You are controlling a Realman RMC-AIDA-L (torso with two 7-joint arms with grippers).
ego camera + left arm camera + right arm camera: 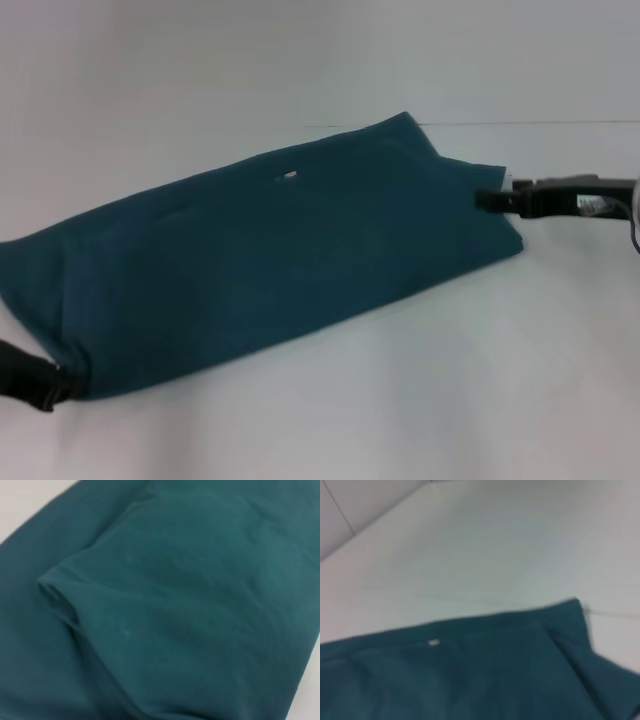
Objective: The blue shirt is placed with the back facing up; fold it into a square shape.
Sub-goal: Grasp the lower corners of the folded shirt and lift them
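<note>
The blue shirt lies on the white table as a long folded strip, running from near left to far right, plain side up. A small pale tag shows near its far edge. My left gripper is at the strip's near-left corner, where the cloth bunches into it. My right gripper reaches in level from the right, its narrow dark tip part open above the shirt's right edge. The left wrist view is filled with creased blue shirt. The right wrist view shows the blue shirt, its far corner and the pale tag.
The white table spreads on all sides of the shirt. A thin seam line runs across the back right, and a wall meets the table at the far edge.
</note>
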